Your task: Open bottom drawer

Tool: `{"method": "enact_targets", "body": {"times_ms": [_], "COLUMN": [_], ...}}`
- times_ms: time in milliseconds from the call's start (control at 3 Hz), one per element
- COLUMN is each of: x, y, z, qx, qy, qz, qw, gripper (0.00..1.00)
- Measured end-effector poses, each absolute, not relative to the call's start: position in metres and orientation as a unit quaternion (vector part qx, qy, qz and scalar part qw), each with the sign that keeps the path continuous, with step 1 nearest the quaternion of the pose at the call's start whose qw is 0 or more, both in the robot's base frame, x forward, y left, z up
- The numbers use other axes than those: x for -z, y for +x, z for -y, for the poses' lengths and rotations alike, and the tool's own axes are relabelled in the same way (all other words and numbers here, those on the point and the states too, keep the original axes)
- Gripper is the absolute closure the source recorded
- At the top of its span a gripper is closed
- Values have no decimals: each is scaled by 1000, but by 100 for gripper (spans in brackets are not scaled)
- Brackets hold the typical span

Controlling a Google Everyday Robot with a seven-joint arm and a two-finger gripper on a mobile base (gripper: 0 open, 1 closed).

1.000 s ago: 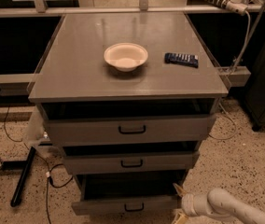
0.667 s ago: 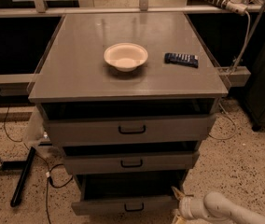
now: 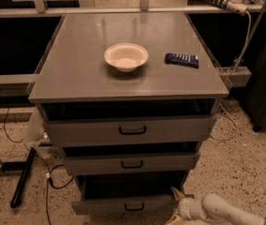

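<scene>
Smooth grey bottom drawer [image 3: 100,205], small black loop handle [image 3: 134,206], pulled out at the foot of the cabinet [image 3: 123,81]. Low beside its front corner, gripper [image 3: 176,205] on a rounded white arm [image 3: 226,212]; grip impossible to tell.

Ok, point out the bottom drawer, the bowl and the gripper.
bottom drawer [image 3: 102,204]: camera view, front panel left of handle.
bowl [image 3: 126,57]: camera view, inside centre.
gripper [image 3: 174,206]: camera view, tip, beside drawer's right corner.
</scene>
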State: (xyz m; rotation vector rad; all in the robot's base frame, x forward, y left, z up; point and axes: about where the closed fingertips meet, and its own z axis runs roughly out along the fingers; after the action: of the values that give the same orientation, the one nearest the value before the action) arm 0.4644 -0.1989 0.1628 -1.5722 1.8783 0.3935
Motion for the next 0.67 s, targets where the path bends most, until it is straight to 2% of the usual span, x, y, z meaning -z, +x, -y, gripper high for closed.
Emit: {"method": "enact_targets", "body": {"times_ms": [667], "x": [-172], "y": [465], "z": [199], "qx": [-150], "qy": [-599], "qz": [-716], "qw": [324], "gripper": [65]}}
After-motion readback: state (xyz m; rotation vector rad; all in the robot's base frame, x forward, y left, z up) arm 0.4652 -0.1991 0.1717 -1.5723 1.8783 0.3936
